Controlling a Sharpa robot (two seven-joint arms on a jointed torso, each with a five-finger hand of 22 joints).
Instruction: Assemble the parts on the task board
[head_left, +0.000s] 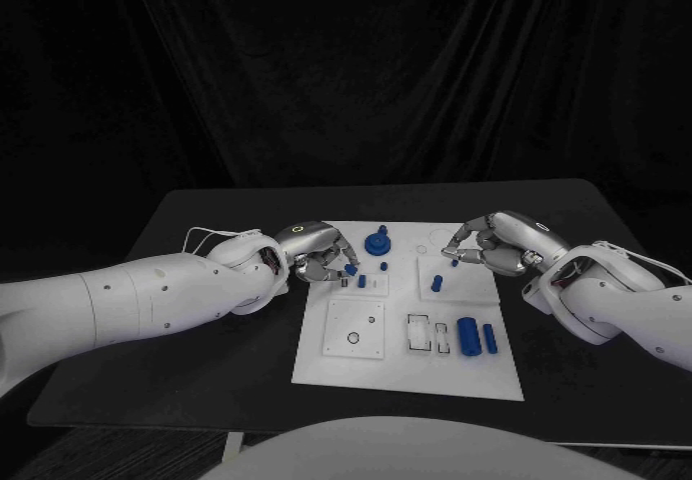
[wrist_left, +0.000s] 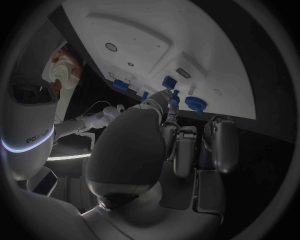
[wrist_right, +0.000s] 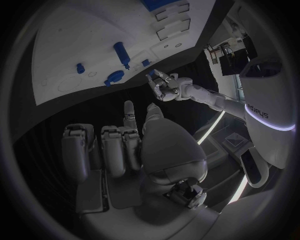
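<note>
Blue peg (wrist_left: 173, 105) is sitting pinched in the left hand (head_left: 320, 252) over the board's (head_left: 408, 375) far edge. The right hand (head_left: 490, 243) is hovering nearby, its grasp unclear. A tilted peg could jam or slip free.

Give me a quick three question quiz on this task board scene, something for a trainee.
1. True or false: the blue cylinders lie side by side on the task board.
2. The knobbed blue part stands at the board's: A far edge, B near edge, C near-left corner.
3. Fill in: the left hand pinches a small part coloured ___.
Key: 1 true; 2 A; 3 blue.
</note>
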